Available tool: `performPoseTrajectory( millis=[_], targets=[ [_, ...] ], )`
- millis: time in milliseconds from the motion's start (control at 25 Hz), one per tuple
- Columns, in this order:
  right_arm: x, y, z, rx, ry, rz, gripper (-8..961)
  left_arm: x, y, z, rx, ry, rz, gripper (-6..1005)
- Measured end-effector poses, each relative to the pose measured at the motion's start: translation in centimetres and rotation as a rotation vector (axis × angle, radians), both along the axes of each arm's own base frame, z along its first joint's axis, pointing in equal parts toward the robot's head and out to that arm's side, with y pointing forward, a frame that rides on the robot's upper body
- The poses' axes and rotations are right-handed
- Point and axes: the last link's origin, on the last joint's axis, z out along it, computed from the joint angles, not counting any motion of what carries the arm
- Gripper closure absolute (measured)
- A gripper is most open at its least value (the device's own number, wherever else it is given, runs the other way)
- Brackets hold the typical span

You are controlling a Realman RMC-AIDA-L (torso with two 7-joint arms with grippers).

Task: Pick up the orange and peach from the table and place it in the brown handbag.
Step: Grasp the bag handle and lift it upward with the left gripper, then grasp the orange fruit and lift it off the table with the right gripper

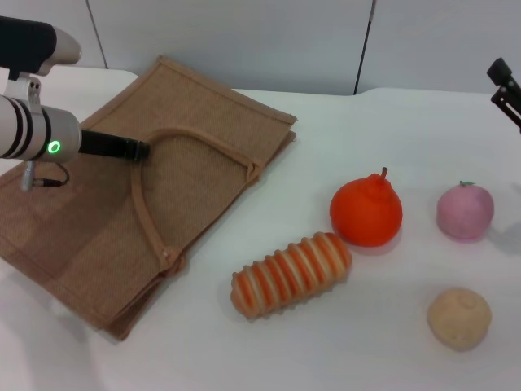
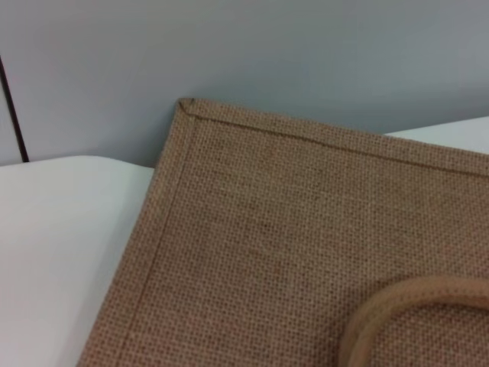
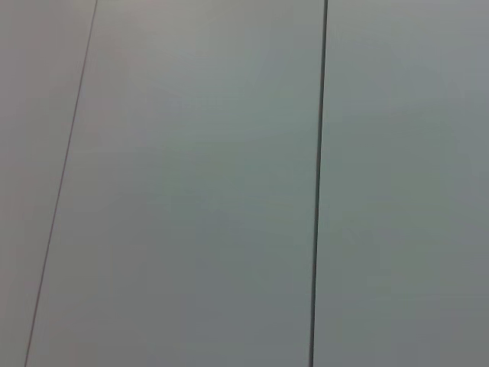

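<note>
The brown handbag (image 1: 187, 195) lies flat on the left half of the white table, its looped handles (image 1: 146, 204) on top. My left gripper (image 1: 140, 151) reaches in from the left and its tip meets the upper handle loop. The left wrist view shows the handbag's weave (image 2: 290, 245) and a curve of handle (image 2: 397, 306). The orange (image 1: 366, 212) stands right of the bag, and the pink peach (image 1: 465, 212) sits further right. My right gripper (image 1: 506, 90) hangs at the far right edge, above and behind the peach, touching nothing.
An orange-and-cream striped loaf (image 1: 291, 274) lies in front of the orange. A tan ball (image 1: 460, 318) rests near the front right. A grey panelled wall (image 3: 229, 191) stands behind the table.
</note>
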Motion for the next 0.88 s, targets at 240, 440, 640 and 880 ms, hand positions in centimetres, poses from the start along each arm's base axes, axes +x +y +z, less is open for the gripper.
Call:
performPoseTrajectory(
  millis=[240, 440, 640, 880],
  targets=[
    [0.1, -0.1, 0.0, -0.003, -0.001, -0.002, 181, 0.1, -0.2, 0.0, 0.027, -0.065, -0.025, 886],
    [0.0, -0.2, -0.3, -0.021, -0.013, 0.009, 185, 1.0, -1.1, 0.4, 0.049, -0.222, -0.126, 887],
    [-1.1, -0.1, -1.5, -0.105, -0.07, 0.074, 189, 1.9, -2.2, 1.3, 0.083, -0.368, -0.245, 887],
    [-2.6, 0.6, -3.6, -0.27, -0.183, 0.157, 193, 2.8, -3.7, 2.7, 0.206, -0.517, -0.409, 887]
  ],
)
